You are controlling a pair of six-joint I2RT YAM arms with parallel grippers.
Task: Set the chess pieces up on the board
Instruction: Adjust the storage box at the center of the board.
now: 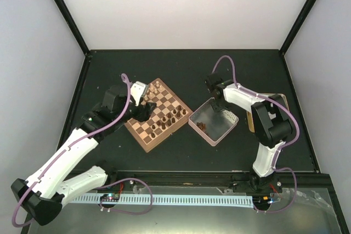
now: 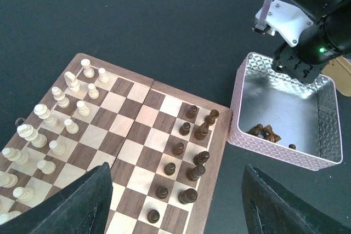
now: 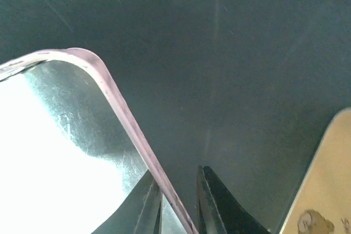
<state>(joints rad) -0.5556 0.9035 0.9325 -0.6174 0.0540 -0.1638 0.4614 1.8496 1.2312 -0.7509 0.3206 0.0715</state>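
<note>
The board lies turned cornerwise on the left half of the worktop, its near corner well back from the worktop's near edge. Bare worktop runs from the board to the far edge. Only a narrow strip separates the board's right side from the tin.

Eleven dark pieces stand on the board along the side nearest the tin: six in the inner row and five in the row at the rim. At least fifteen pale pieces stand in two rows along the opposite side, some cut off by the picture's edge. Inside the tin a small heap of dark pieces rests against the wall nearest the board, too clumped to count, with one more lying a little apart.

A tan tray sits by the worktop's right edge, mostly hidden behind the right arm.

The left pincer hangs above the board with its jaws spread wide and nothing between them. The right pincer straddles the tin's far wall, one finger inside and one outside, not yet closed on the pink rim.
</note>
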